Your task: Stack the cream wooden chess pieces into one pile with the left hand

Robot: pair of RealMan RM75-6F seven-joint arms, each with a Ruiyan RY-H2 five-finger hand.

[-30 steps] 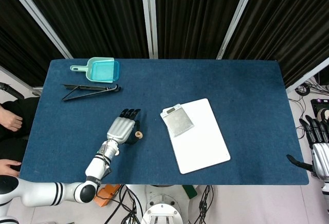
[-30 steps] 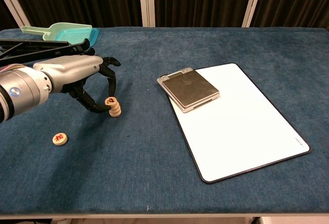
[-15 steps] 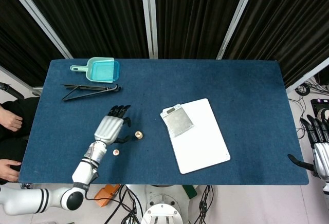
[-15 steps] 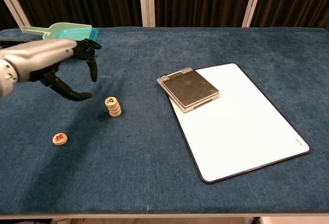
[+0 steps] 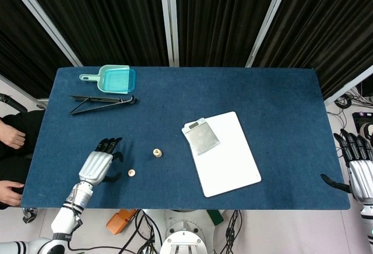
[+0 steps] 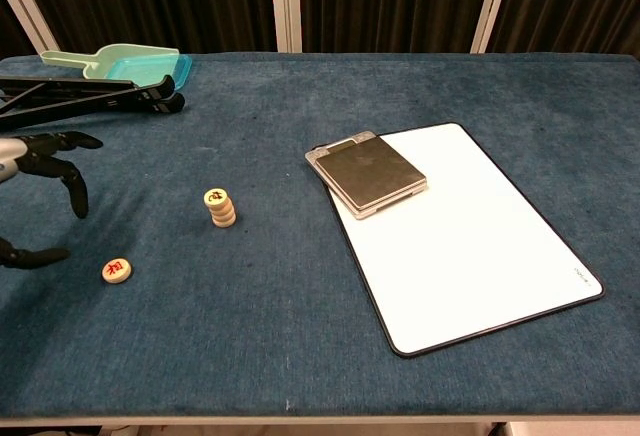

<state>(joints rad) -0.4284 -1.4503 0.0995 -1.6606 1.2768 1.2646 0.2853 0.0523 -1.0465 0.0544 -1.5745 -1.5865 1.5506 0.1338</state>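
Note:
A short pile of cream wooden chess pieces (image 6: 220, 207) stands upright on the blue table, also seen from above as the pile (image 5: 157, 152). One loose cream piece (image 6: 117, 270) with a red mark lies flat to its left, the same loose piece (image 5: 132, 173) showing in the head view. My left hand (image 5: 100, 163) hovers open left of the loose piece, fingers spread, holding nothing; only its fingertips (image 6: 62, 171) reach into the chest view's left edge. My right hand (image 5: 356, 166) hangs open off the table's right side.
A white board (image 5: 227, 155) with a grey scale (image 5: 201, 136) on its corner lies right of centre. A teal scoop (image 5: 114, 79) and black tongs (image 5: 99, 104) sit at the back left. A person's hands (image 5: 11, 134) show at the left edge.
My left hand has let go of the pile and drawn back to the left and toward the table's front edge, opening as it went. The pile stays standing.

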